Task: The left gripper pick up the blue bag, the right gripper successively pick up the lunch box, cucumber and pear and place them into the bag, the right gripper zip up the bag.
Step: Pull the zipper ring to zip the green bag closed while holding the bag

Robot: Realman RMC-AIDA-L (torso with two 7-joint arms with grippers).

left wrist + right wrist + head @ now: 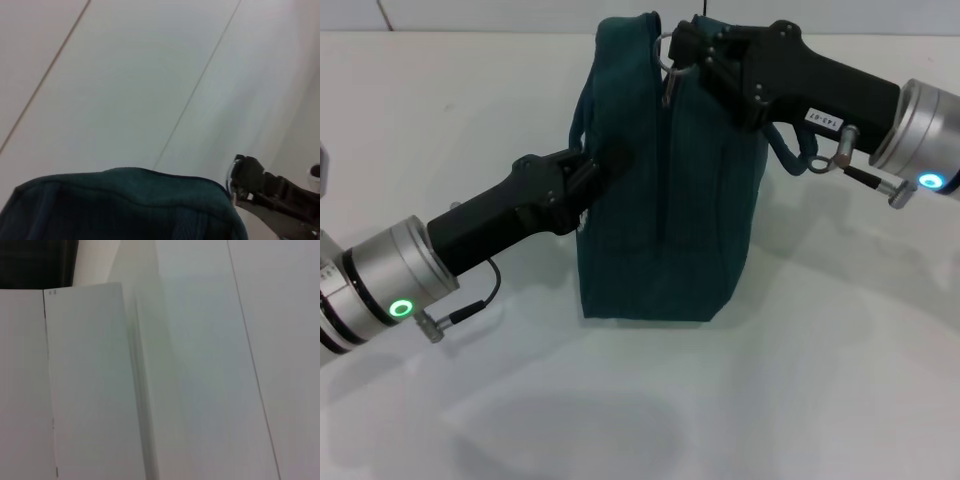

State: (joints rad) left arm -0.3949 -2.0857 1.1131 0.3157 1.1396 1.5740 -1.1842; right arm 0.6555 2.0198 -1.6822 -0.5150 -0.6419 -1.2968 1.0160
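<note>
Blue bag (665,190) upright on desk (820,380). Left gripper (603,166) clenched on bag's side, steadying. Right gripper (682,52) at bag's top, pinching zipper pull (667,85).

Bag (665,200) upright mid-table (820,400); left gripper (605,165) at its side, right gripper (685,55) at top.

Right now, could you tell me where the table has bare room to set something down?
Bare table lies in front of the blue bag and beyond the left tool. It is crowded at the bag's top, where the right tool works.
</note>
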